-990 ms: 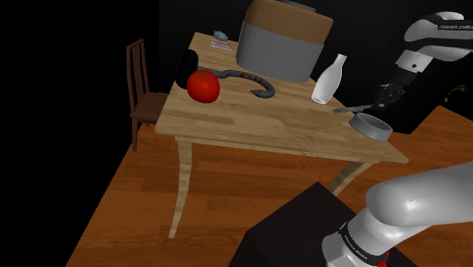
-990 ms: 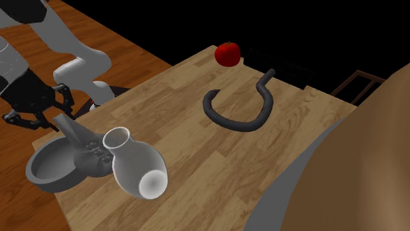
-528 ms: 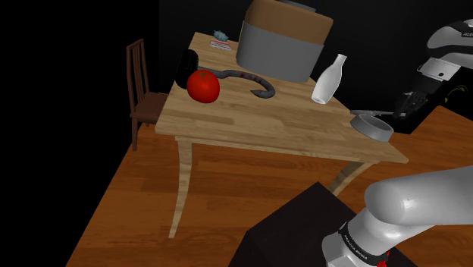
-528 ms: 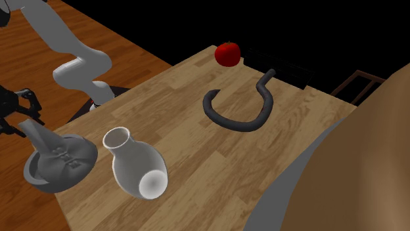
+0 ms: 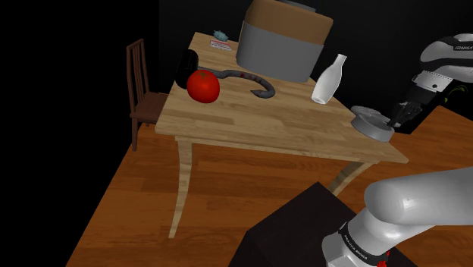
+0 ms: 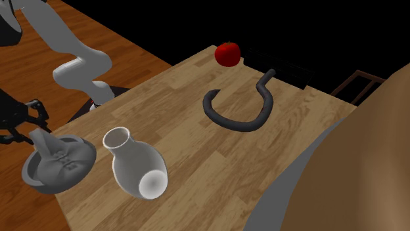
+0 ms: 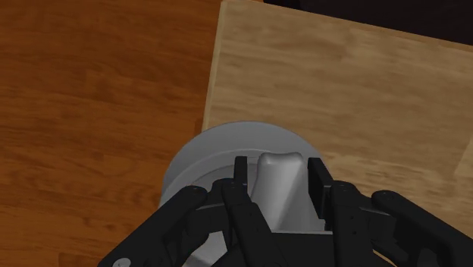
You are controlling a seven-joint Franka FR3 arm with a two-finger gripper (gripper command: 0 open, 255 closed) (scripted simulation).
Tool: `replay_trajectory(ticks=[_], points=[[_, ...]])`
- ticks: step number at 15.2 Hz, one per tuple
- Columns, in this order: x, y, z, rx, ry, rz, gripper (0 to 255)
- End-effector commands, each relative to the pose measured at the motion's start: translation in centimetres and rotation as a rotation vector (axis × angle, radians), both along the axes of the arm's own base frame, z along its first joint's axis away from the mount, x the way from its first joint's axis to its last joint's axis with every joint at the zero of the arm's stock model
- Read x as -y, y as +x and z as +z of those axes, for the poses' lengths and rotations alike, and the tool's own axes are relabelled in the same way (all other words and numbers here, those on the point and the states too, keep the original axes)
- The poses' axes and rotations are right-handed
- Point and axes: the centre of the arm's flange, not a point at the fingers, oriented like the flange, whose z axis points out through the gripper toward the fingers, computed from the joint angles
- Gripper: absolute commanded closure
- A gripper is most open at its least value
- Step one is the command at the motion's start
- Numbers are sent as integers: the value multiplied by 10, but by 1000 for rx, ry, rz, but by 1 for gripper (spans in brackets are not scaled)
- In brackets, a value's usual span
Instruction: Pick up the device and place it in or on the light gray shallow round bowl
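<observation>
A grey device (image 6: 64,156) with two grips lies across the top of the light grey shallow round bowl (image 6: 38,178), which sits at the table's corner nearest the stand. In the shoulder view the device (image 5: 368,115) rests on the bowl (image 5: 377,130) with my black gripper (image 5: 396,120) at its side toward the shoulder view's right. The wrist view shows my gripper (image 7: 279,171) open around one upright grip of the device (image 7: 277,196), the fingers (image 7: 241,179) clear of both of its sides, with the bowl's rim (image 7: 227,140) beneath. In the second exterior view my gripper (image 6: 29,126) is at that raised grip.
A white vase (image 5: 329,78) stands close to the bowl. A dark curved hook-shaped object (image 5: 256,83), a red apple (image 5: 203,86) and a big grey and brown container (image 5: 280,42) sit farther along the table (image 5: 280,129). A wooden chair (image 5: 141,91) stands beyond the table.
My gripper carried the device from the bowl's rim to over the bowl and lowered it; the device now lies flat across the bowl.
</observation>
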Motion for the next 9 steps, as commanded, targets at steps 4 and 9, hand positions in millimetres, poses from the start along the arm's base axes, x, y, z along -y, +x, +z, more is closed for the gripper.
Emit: replay_trajectory(ticks=[4,9], points=[[0,0,-25,0,0,0,255],[0,0,-29,0,0,0,255]])
